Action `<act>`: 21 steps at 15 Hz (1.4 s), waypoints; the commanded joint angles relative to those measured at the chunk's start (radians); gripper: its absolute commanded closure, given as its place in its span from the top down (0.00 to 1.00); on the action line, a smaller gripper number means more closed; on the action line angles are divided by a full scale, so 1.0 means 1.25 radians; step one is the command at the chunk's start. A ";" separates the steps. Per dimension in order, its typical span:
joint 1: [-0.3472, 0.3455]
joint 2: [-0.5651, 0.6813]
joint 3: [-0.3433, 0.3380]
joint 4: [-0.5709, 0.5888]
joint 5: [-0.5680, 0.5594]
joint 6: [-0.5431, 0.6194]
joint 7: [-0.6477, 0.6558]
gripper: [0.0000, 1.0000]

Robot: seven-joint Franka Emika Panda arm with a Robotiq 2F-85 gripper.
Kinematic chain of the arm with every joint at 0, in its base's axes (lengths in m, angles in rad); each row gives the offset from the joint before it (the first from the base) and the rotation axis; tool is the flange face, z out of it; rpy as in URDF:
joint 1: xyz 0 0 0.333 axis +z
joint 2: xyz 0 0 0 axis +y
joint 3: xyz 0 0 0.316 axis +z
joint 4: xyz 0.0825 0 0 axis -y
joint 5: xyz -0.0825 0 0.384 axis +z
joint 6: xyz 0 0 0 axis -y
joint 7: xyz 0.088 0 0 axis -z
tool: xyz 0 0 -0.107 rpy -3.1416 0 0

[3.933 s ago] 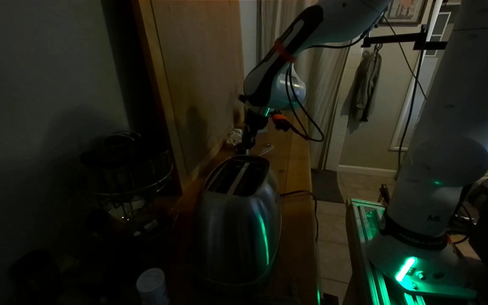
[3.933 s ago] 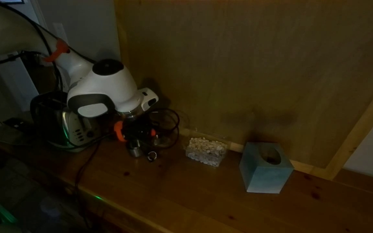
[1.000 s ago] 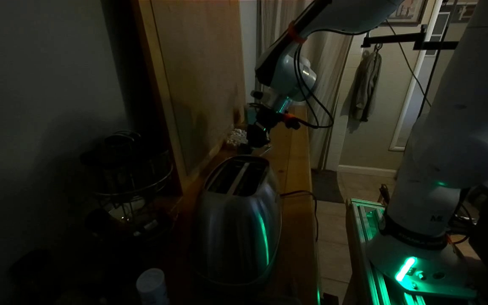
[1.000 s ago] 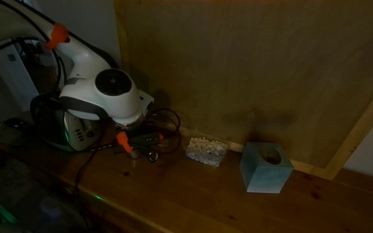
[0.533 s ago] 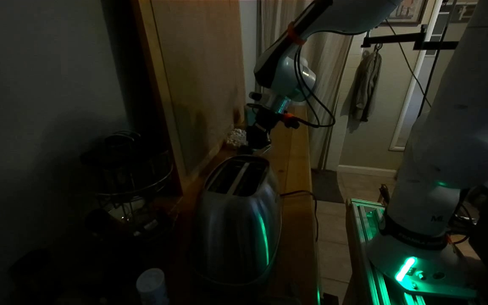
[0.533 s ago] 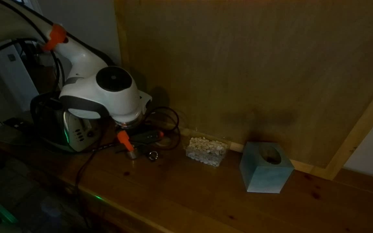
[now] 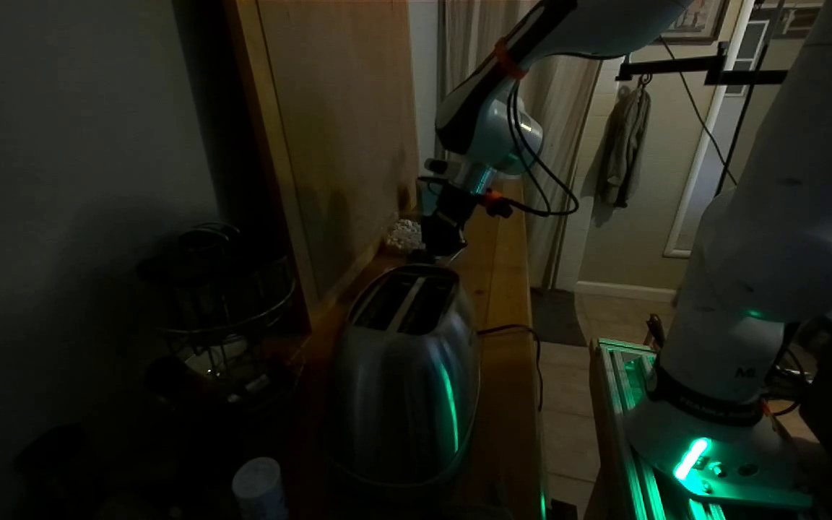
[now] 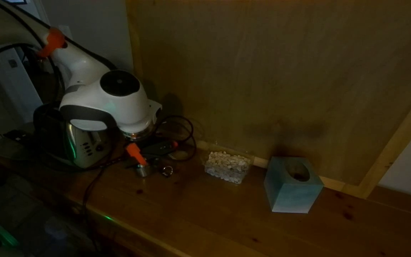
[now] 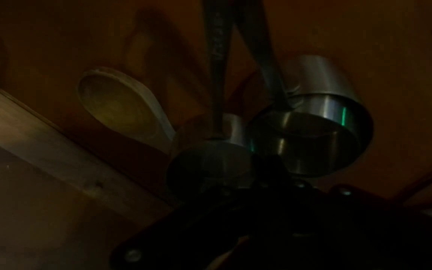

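Steel measuring cups lie on the wooden counter, their handles meeting at the top of the wrist view: a larger cup (image 9: 313, 150), with another apparently nested with it, and a smaller cup (image 9: 212, 161). My dark gripper (image 9: 270, 165) has its fingertips together between the two, at the larger cup's near rim. The rim seems pinched there, though darkness hides the contact. A cup (image 8: 143, 171) and a metal ring (image 8: 167, 171) show below the wrist in an exterior view. A wooden spoon (image 9: 118, 105) lies beside the smaller cup. The gripper (image 7: 427, 253) is beyond the toaster (image 7: 409, 404).
The toaster (image 8: 84, 146) stands close beside the arm. A clear box of white pebble-like pieces (image 8: 227, 167) and a blue tissue box (image 8: 293, 192) stand along the wooden panel (image 8: 280, 89). A black cord (image 8: 96, 178) hangs over the counter edge. The room is dim.
Over about four seconds the wrist has tilted at the cups. In the last half second the arm has shifted slightly toward the toaster, and the cup and ring have shifted slightly with it.
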 commanded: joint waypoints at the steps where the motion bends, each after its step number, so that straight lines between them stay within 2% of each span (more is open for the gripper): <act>1: 0.021 -0.066 -0.023 -0.043 0.021 0.001 -0.044 0.01; 13: 0.042 -0.113 -0.065 -0.076 0.004 -0.004 -0.100 0.01; 21: 0.037 -0.108 -0.066 -0.090 -0.049 -0.001 -0.123 0.01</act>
